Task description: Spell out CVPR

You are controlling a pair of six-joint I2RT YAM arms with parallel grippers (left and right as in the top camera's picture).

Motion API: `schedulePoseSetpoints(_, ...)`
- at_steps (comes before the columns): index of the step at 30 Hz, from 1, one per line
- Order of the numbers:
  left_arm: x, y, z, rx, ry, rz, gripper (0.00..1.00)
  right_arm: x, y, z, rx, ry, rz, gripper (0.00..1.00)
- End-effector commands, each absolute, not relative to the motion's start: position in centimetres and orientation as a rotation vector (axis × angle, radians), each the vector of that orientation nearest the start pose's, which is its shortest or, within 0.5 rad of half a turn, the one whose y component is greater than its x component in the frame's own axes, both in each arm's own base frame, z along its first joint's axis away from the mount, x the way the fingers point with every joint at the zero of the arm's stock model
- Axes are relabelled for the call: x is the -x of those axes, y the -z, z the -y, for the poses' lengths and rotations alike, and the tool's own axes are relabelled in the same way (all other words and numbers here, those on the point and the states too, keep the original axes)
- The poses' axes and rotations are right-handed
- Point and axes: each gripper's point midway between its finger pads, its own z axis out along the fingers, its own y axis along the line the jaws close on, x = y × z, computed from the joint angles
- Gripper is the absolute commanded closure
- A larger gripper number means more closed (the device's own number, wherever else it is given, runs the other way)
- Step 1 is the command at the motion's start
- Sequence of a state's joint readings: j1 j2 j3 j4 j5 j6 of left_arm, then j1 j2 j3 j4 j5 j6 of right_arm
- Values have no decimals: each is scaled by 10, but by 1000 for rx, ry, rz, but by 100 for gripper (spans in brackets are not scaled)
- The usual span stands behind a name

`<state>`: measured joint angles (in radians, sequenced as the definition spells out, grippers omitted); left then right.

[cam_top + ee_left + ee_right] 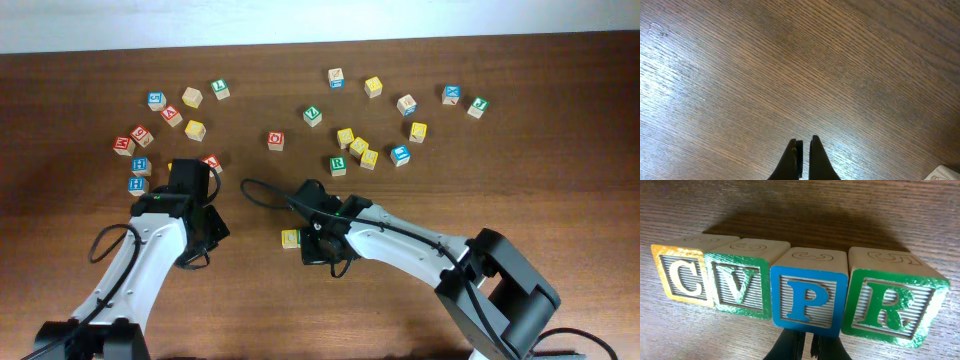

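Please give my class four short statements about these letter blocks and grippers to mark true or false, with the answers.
1. In the right wrist view the C block, V block, P block and R block stand in that order, left to right. True.
2. The P block has a green face. False: it is blue; the V block and R block are green.
3. The left gripper grips a block. False: it is shut on nothing, over bare table.
4. In the overhead view, loose blocks lie scattered across the far part of the table. True.
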<state>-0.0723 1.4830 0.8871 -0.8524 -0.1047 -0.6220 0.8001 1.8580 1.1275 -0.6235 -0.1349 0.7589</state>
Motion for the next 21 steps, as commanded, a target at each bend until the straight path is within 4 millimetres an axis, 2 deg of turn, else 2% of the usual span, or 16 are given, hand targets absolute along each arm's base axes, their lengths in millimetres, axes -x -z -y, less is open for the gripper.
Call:
schedulePoseSetpoints(1, -261, -46, 0, 838, -74, -2869, 100, -241, -4, -280, 74, -352, -3061, 96)
schedulePoseSetpoints(21, -261, -46, 1, 836, -74, -2871, 100, -244, -5, -283, 29, -374, -3046, 96)
